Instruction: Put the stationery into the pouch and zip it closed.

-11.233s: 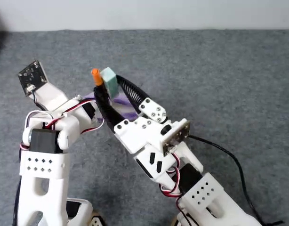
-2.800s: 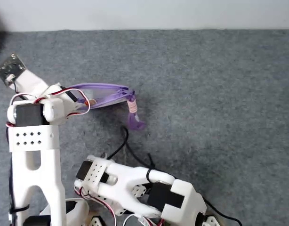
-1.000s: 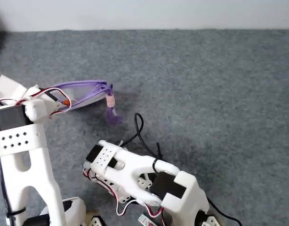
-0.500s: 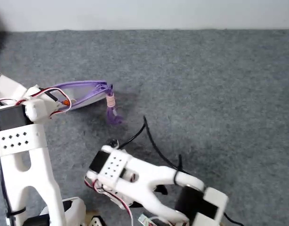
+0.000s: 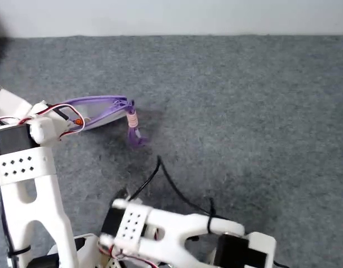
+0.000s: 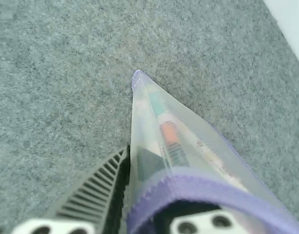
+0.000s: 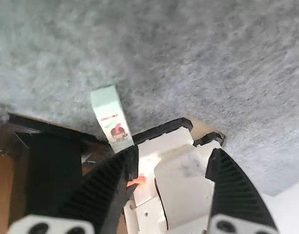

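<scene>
The pouch (image 5: 101, 109) sits in the upper left of the high view. It is a slim, soft thing of clear plastic edged with a purple woven band. It is held on edge, so from above it reads as a narrow sliver. Its long axis runs nearly left to right across the frame, tilted a touch, with the free end pointing right. The other end is clamped in the left gripper (image 5: 71, 116).

In the left wrist view the pouch (image 6: 188, 141) tapers to a point away from the camera. Through its frosted wall I can make out an orange piece (image 6: 169, 134) and a teal piece (image 6: 157, 105) lying lengthwise inside. The left gripper (image 6: 140, 195) is pinched tight on the purple hem, its black ribbed finger (image 6: 98, 195) pressed against the side.

A zip pull (image 5: 132, 128) dangles from the pouch's right end. It is a short pinkish beaded stem ending in a purple tuft near the table (image 5: 244, 100), which is covered in grey, felt-like nap. Whether the pouch body itself touches that surface I can't tell.

The right arm (image 5: 177, 237), white plastic with a perforated bracket, is folded low along the bottom edge of the high view. A thin black cable (image 5: 167, 177) loops up from it. In the right wrist view the right gripper (image 7: 174, 152) stands wide apart, two black ribbed fingers (image 7: 115, 180) with nothing between them.
</scene>
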{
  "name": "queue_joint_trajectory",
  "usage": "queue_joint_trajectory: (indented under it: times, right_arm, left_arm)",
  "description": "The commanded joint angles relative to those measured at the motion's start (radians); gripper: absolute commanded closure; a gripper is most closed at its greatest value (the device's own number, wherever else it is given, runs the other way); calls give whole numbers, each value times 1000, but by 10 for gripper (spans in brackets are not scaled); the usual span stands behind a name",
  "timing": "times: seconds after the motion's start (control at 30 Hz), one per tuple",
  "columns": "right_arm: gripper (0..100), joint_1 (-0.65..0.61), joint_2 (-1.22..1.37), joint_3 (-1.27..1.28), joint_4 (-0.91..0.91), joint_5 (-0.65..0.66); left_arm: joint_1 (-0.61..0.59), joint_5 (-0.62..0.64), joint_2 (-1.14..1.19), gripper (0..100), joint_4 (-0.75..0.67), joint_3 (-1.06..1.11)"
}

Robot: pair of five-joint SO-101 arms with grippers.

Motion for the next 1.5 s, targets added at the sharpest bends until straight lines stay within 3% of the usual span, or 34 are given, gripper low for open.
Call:
queue_joint_trajectory:
  times: [0.0,0.53,0.8,1.13,1.27,1.47]
  right_arm:
    - [750,-61,50,0,28,12]
    - [752,-58,351,-2,-111,2]
    - [753,234,349,-2,-177,-9]
    - [753,526,348,-126,-119,-9]
    - [753,496,344,-226,42,-8]
    - [752,358,177,-163,44,3]
  left_arm:
    - [-5,11,-14,986,-18,-19]
    - [-5,11,-14,986,-20,-19]
    - [-5,11,-12,986,-20,-19]
    - [-5,11,-14,986,-20,-19]
    - [-5,11,-14,986,-20,-19]
    - [-5,11,-14,986,-20,-19]
